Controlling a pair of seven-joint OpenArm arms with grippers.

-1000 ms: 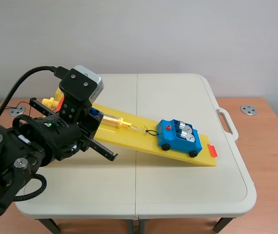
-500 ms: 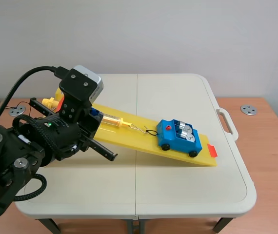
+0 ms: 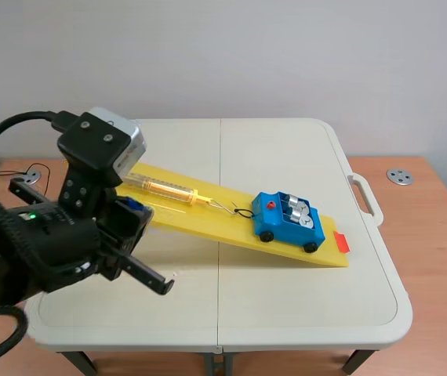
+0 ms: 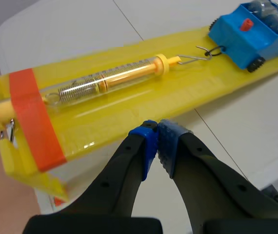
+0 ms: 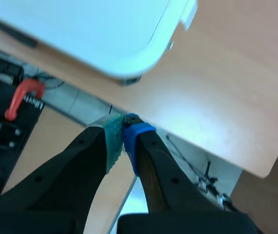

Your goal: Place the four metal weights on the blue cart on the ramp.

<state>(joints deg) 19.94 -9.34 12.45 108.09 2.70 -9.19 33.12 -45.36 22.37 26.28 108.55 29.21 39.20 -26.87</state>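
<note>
Cart point(image 3: 286, 223) lies lengthwise on the ramp point(image 3: 216, 223), hooked nose upslope — left claw point(image 4: 157, 130) and right claw point(image 5: 123, 123) pinched together, empty.

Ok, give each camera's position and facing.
Scene view: between the arms, facing across the table; left arm shows.
Left wrist view: above the shut left gripper, facing down across the ramp, blue cart at top right.
Right wrist view: beyond the table's corner, facing down; shut right gripper shows.
Shared: scene and left wrist show ramp and cart.
</note>
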